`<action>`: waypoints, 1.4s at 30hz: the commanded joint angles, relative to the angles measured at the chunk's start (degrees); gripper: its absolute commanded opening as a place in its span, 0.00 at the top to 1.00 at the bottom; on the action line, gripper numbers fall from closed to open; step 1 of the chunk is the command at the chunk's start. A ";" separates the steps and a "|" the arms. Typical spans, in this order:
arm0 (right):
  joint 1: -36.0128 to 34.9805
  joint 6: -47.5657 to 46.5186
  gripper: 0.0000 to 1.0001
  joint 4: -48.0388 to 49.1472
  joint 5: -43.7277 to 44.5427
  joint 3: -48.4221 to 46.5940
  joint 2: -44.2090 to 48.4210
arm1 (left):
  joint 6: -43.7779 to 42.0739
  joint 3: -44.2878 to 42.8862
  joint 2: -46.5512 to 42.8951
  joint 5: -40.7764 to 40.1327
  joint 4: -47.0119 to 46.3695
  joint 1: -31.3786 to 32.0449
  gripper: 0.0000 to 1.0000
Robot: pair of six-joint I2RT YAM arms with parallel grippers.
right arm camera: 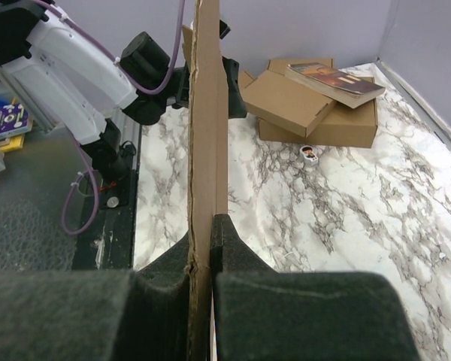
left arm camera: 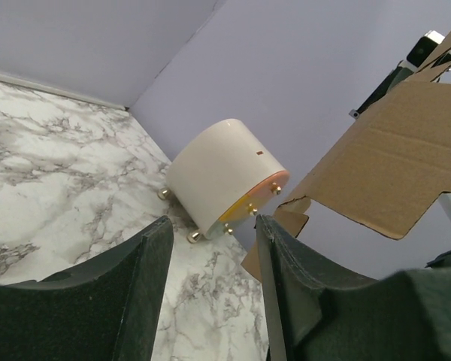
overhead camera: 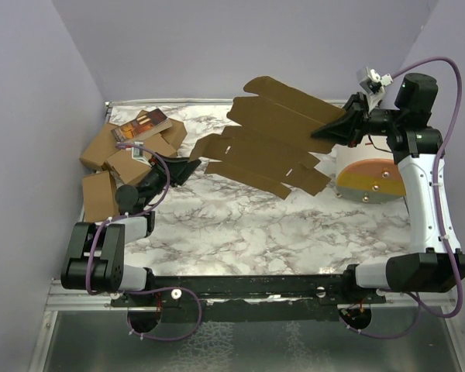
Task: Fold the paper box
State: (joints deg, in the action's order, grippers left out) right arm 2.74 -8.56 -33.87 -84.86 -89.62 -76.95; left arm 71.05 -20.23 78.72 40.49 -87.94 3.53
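Observation:
The paper box (overhead camera: 271, 139) is a flat brown die-cut sheet with flaps, held tilted in the air over the back of the table. My right gripper (overhead camera: 337, 126) is shut on its right edge. In the right wrist view the sheet (right arm camera: 207, 113) stands edge-on, pinched at my right gripper (right arm camera: 203, 233). My left gripper (overhead camera: 192, 168) sits just off the sheet's lower left end, apart from it. In the left wrist view my left gripper (left arm camera: 210, 256) is open with only marble between its fingers, and the sheet (left arm camera: 398, 165) hangs above to the right.
A heap of brown cartons (overhead camera: 128, 151) with a book (right arm camera: 334, 81) on top fills the back left corner. A white cylinder with an orange rim (overhead camera: 368, 177) lies on its side at the right. A small white item (right arm camera: 309, 153) lies near the heap. Purple walls enclose the table.

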 commanded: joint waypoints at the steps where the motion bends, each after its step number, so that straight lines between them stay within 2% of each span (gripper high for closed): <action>1: 0.25 1.63 0.99 2.17 -2.22 -1.43 1.71 | -1.31 -0.75 0.56 -0.29 -14.09 0.39 0.51; 12: 0.25 1.69 0.99 2.47 -1.43 -1.60 1.55 | -4.68 -3.12 0.14 6.23 -14.10 6.21 0.47; 21: 0.25 1.57 0.99 2.45 -0.80 -1.68 1.55 | -5.29 -4.05 1.95 8.98 -14.10 8.37 0.46; 26: 0.25 0.92 0.99 1.96 0.39 -2.16 1.06 | -4.94 -3.37 1.67 10.24 -14.18 8.47 0.41; 35: 0.25 -0.58 0.99 0.47 1.76 -2.75 1.16 | -2.50 -2.99 0.25 9.64 -14.28 6.41 0.41; 42: 0.25 -0.77 0.99 0.38 2.23 -2.84 0.80 | -1.93 -2.89 -1.80 9.89 -14.28 5.96 0.36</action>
State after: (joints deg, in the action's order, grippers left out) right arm 2.74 -8.73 -32.99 -83.90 -90.72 -76.44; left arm 68.64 -23.03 78.89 48.90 -88.09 9.80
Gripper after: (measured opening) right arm 0.017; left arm 0.622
